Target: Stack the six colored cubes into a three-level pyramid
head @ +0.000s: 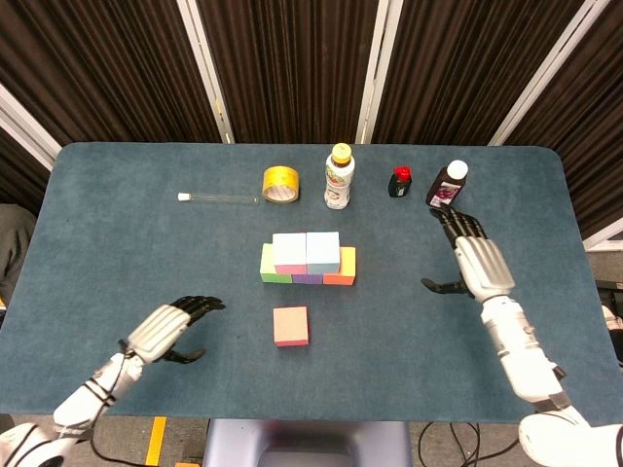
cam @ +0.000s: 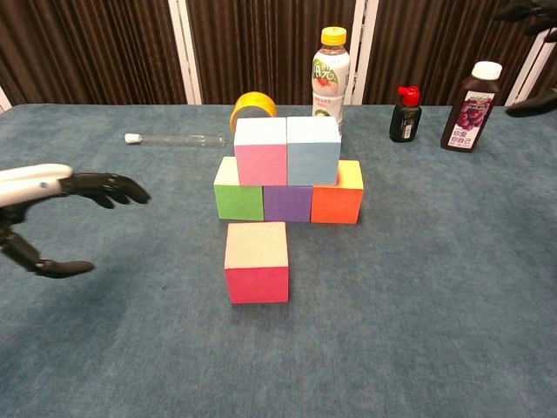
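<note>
Cubes make up two finished levels at mid-table: a green cube (cam: 238,193), a purple cube (cam: 288,203) and an orange cube (cam: 337,197) sit in a touching row, with a pink cube (cam: 261,155) and a pale blue cube (cam: 313,152) side by side on top of them. That leaves only the cap missing, and the red cube (cam: 257,264) meant for it, by my reckoning, rests alone on the blue table (cam: 418,331), just in front of the stack.

Left hand (head: 167,329) hovers low over the table, out to the left of that loose cube, fingers spread and thumb apart, holding nothing. It looks placed to reach in for the red cube, and nothing lies between the two.

Right hand (head: 475,261) hangs well off to the right of the pyramid, likewise splayed and empty; I judge it is parked there to keep clear of the stack.

Beyond the cubes, far from the left hand, stand a tape roll (head: 280,183), a drink bottle (head: 338,178), a small dark bottle (head: 400,181) and a grape juice bottle (head: 447,185), this last just ahead of the right hand's fingertips. A test tube (head: 218,198) lies further left. None blocks the lift onto the top; the risk I see is nudging the upper pair.
</note>
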You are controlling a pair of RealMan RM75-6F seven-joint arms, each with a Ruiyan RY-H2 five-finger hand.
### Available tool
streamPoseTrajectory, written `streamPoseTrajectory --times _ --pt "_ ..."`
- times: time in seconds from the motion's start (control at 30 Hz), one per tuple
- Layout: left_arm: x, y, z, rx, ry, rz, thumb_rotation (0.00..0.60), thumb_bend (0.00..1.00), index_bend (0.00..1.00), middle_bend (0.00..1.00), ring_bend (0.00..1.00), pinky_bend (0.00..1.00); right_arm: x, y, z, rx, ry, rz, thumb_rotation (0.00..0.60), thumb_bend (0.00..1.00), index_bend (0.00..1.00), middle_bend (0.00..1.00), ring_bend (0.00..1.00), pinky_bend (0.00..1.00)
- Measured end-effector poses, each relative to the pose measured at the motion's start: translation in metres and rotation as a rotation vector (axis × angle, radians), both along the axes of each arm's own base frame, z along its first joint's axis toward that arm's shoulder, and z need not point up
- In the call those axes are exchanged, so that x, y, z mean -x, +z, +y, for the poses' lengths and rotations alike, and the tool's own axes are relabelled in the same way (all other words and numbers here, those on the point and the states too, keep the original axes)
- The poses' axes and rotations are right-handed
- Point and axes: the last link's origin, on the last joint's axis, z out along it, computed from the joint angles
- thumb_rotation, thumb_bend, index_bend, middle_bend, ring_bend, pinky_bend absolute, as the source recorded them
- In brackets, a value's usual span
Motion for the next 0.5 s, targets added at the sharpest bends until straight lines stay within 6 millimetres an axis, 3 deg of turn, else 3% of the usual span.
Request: streamPoseTrajectory --times 0.2,0.5 --pt "-0.03 -0.031 0.016 0.07 -0.001 -0.014 0.6 0.31 0.07 0.09 0.1 0.18 0.027 0.009 0.002 0.008 -0.036 -0.004 0.6 0.27 0.03 0.06 0.0 0.12" --pt "-0.07 -0.067 0.027 0.138 -0.013 -0.032 0.6 0.31 0.03 0.07 0.1 0.18 0.046 0.013 -0.005 -0.001 -0.07 0.0 0.6 0.27 0.03 0.06 0.0 0.12"
